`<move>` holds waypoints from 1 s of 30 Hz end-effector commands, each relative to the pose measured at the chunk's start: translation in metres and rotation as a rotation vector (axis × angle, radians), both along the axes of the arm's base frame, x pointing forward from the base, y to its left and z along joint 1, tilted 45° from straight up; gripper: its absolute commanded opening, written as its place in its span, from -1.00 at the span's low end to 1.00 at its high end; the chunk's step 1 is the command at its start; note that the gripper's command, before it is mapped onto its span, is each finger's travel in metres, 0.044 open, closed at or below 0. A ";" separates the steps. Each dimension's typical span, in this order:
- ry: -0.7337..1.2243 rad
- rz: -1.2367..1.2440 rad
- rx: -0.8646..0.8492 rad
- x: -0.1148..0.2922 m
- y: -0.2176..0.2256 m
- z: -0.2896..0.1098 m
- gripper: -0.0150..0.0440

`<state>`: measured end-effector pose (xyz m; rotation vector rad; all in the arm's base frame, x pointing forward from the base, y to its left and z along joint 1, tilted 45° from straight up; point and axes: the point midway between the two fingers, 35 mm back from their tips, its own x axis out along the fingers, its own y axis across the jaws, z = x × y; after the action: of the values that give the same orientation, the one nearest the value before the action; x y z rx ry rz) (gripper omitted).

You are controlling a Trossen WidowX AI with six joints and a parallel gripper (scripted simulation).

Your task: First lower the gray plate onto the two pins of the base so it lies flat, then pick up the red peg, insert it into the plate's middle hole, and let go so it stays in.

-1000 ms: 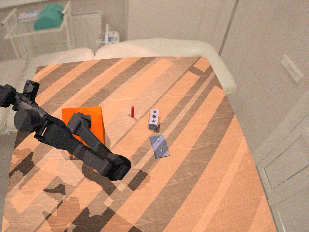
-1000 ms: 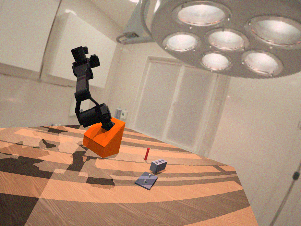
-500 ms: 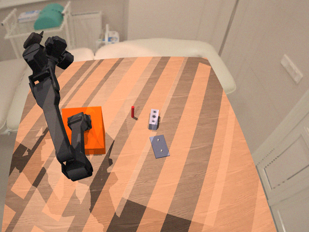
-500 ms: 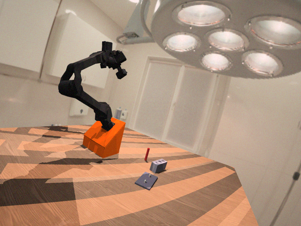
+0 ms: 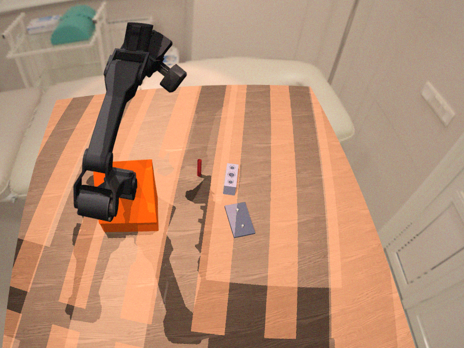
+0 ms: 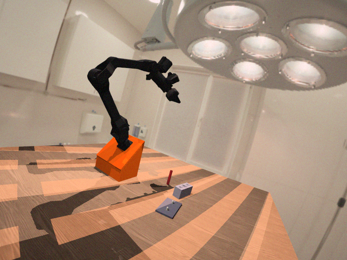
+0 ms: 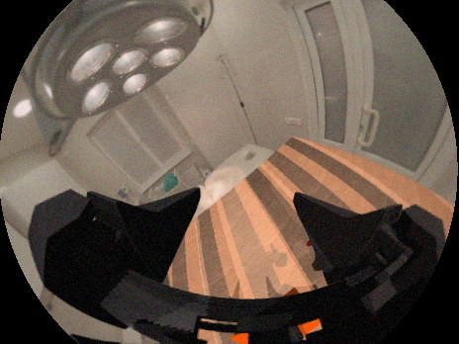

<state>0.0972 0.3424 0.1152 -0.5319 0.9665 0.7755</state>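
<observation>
The red peg (image 5: 199, 167) (image 6: 169, 177) stands upright on the striped wooden table (image 5: 284, 187) (image 6: 224, 223). Just right of it lies the gray plate (image 5: 230, 178) (image 6: 182, 190), a small block with three holes in its top. The flat gray base (image 5: 239, 219) (image 6: 169, 207) with two pale pins lies in front of the plate, apart from it. My gripper (image 5: 173, 78) (image 6: 175, 98) (image 7: 248, 195) is open and empty. It hangs high above the table, behind and to the left of the parts, pointing out across the table.
The arm stands on an orange block (image 5: 142, 209) (image 6: 117, 165) left of the parts. A large surgical lamp (image 6: 252, 42) (image 7: 119, 61) hangs overhead. A white padded couch (image 5: 243, 71) and a wire cart (image 5: 56, 48) stand beyond the table's far edge.
</observation>
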 end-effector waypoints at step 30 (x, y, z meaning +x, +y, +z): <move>0.380 0.336 -1.201 0.244 -0.240 -0.150 1.00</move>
<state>0.3393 0.1004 -0.0350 -1.6296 1.7051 0.5087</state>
